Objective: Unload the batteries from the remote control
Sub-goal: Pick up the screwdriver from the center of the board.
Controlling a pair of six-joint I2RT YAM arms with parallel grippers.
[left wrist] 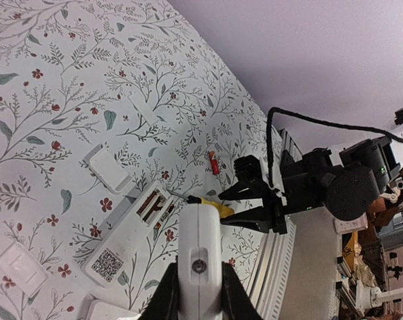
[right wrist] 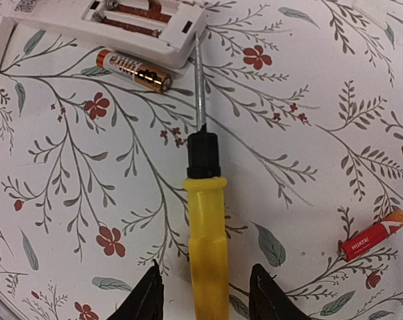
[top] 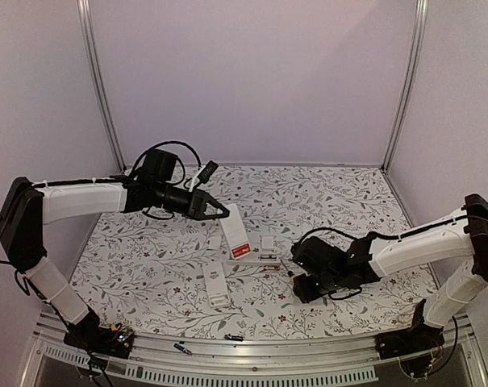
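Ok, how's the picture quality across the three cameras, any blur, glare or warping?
Top view: soft even light, faint shadows, side posts lean from lens warp. Left wrist view: the white remote close to the lens looks slightly soft; the tablecloth is sharp. Right wrist view: crisp, the red battery label is readable, no harsh glare.

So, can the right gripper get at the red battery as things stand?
Probably yes: the red battery lies alone in the open, though the yellow-handled screwdriver sits between the open fingers of the right gripper.

Left hand (left wrist: 200, 297) clamps white remote (left wrist: 200, 243); loose red battery (left wrist: 214, 162) lies near open remote (left wrist: 124, 240).
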